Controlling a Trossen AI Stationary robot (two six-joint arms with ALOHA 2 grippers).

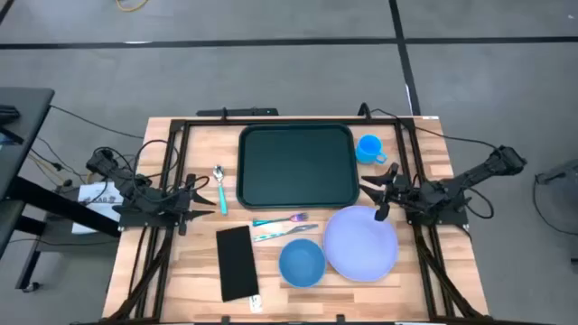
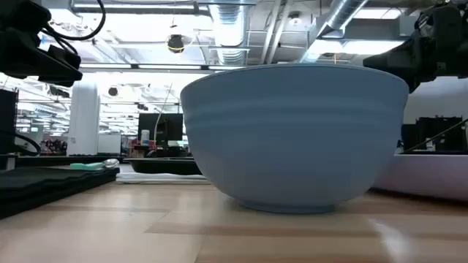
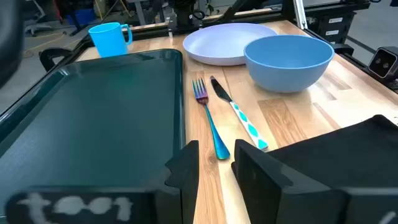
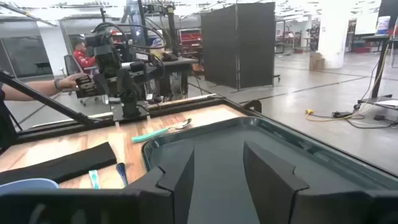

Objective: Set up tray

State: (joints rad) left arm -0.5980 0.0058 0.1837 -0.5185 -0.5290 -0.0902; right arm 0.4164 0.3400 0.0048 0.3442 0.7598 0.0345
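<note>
The dark green tray lies flat in the middle of the table, with nothing on it; the left wrist view shows the tray too. My left gripper hovers open off the tray's left side, near the teal-handled spoon; its fingers stand apart. My right gripper hovers open at the tray's right edge, above the tray. A blue cup stands by the tray's far right corner. The lavender plate and blue bowl rest on the wood near the tray.
A fork and a knife lie side by side just in front of the tray. A flat black rectangle lies at the near left. The bowl fills the low view. A person stands beyond the left arm.
</note>
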